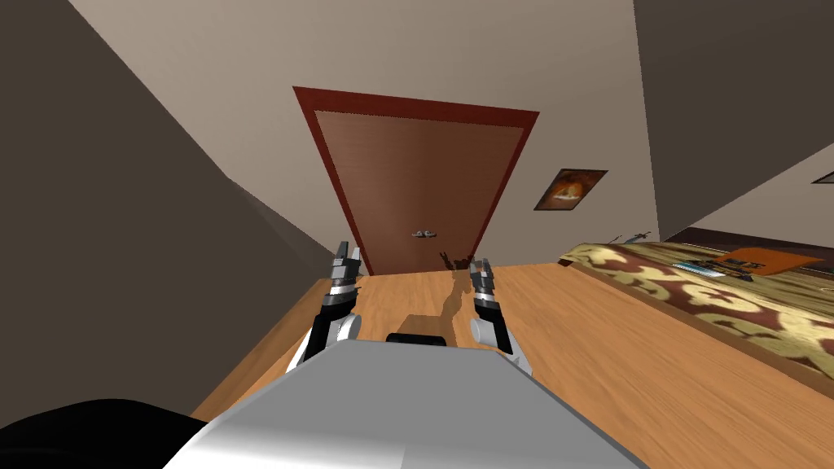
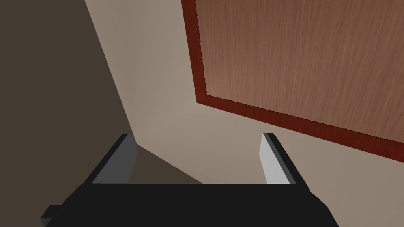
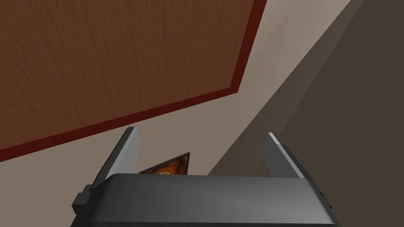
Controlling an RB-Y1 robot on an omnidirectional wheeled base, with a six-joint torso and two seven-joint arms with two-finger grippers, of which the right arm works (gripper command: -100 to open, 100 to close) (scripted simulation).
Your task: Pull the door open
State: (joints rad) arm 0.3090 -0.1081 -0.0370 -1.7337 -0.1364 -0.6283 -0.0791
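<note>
A brown wooden door [image 1: 415,183] in a dark red frame stands shut in the beige wall ahead. Its small silver handle [image 1: 423,234] sits low in the middle of the panel. My left gripper [image 1: 347,254] is raised in front of the door's left frame edge, well short of the handle. My right gripper [image 1: 480,267] is raised near the door's right frame edge. Both are open and hold nothing. The left wrist view shows the open left gripper [image 2: 197,147] facing the door [image 2: 307,59] and wall. The open right gripper [image 3: 203,144] faces the door [image 3: 118,59] too.
A dark wall [image 1: 106,244] runs close along my left. A patterned piece of furniture stands on the wooden floor [image 1: 586,350] to the right, with an orange flat object [image 1: 765,260] on it. A framed picture [image 1: 570,189] hangs right of the door.
</note>
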